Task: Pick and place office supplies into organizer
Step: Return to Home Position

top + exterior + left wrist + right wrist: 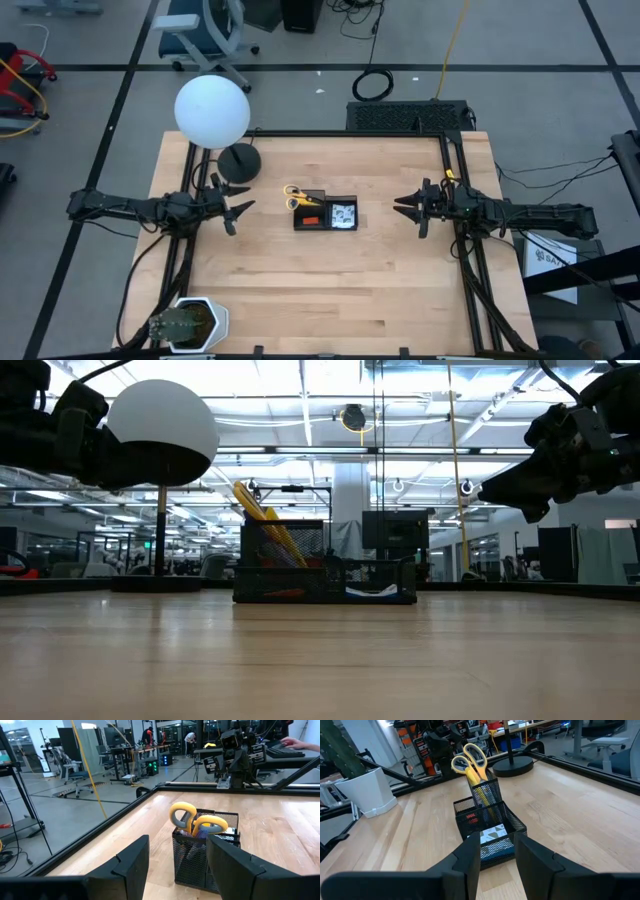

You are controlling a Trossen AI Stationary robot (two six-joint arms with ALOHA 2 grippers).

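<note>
The left gripper, jaws apart, faces the black mesh organizer at mid-table, the right gripper opposite likewise open and empty, while the yellow-handled scissors stand inside handles-up, stiff and light, likely best pinched at the loops.

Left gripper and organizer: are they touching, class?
Apart. The high view shows bare table between the open left gripper and the organizer; the right gripper waits opposite.

Organizer x1, scissors x1, lamp x1, pad x1 prob.
</note>
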